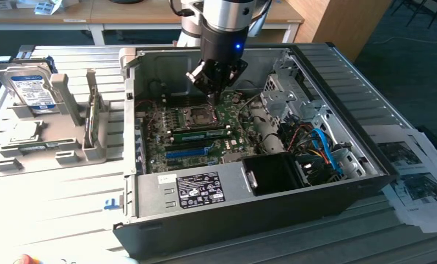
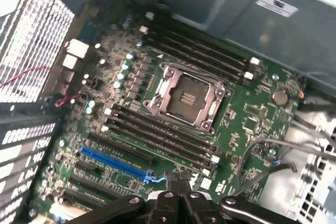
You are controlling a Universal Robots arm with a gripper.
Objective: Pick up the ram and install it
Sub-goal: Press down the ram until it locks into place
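I see gripper (image 1: 214, 98) w/ fingers together, empty, above the board's CPU socket (image 2: 185, 98) inside the case (image 1: 350, 88). Ram (image 1: 198, 132) sits in a slot just beside socket.

Printed text on the white sticker (image 1: 197, 187) of the black metal computer case (image 1: 226, 220): too small to read. Black-and-silver arm (image 1: 226, 22) above the jaws: cut off by the picture's edge. Papers (image 1: 416, 181) on the desk: likewise cropped.

An open computer case (image 1: 226, 214) is lying beneath the claw, its motherboard (image 2: 157, 145) facing up; the empty processor socket (image 2: 186, 98) is sitting just below the claw.
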